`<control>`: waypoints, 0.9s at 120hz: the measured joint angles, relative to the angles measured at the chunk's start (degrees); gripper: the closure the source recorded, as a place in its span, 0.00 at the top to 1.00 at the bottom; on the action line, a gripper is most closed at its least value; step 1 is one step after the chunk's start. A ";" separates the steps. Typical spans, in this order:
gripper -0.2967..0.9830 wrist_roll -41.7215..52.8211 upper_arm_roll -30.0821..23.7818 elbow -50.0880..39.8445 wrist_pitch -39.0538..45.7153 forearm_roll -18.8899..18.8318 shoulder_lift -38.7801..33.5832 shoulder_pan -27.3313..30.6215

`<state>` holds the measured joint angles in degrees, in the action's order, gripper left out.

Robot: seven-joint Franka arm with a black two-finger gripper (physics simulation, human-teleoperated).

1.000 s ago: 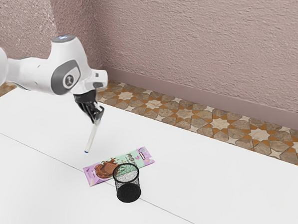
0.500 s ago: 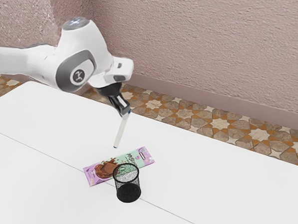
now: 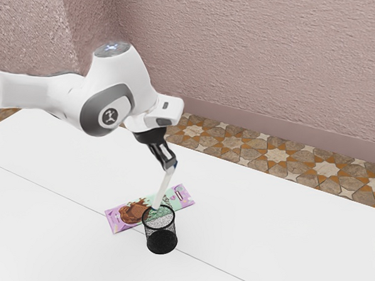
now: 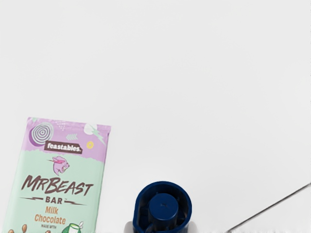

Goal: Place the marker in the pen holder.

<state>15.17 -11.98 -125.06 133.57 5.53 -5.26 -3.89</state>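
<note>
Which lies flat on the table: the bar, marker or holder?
The bar, on its broad face; the holder stands upright and the marker slants down from the claw.

Exact kind of room cannot tell; seems inside of building: rough pinkish wall with skirting, star-pattern tile floor far, white table near.
</note>
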 joint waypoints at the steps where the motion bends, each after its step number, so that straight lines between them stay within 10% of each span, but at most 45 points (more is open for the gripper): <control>1: 0.19 -0.01 -0.01 -0.01 0.00 0.02 0.12 0.00; 33: 0.20 -0.15 -0.23 -0.05 0.61 0.24 3.78 0.29; 71: 0.63 1.08 0.24 1.02 0.04 1.01 5.19 -0.14; 108: 0.73 -4.31 17.71 36.82 -29.50 -4.82 8.10 -4.22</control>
<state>10.86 5.73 -88.23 104.08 0.70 2.84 -8.11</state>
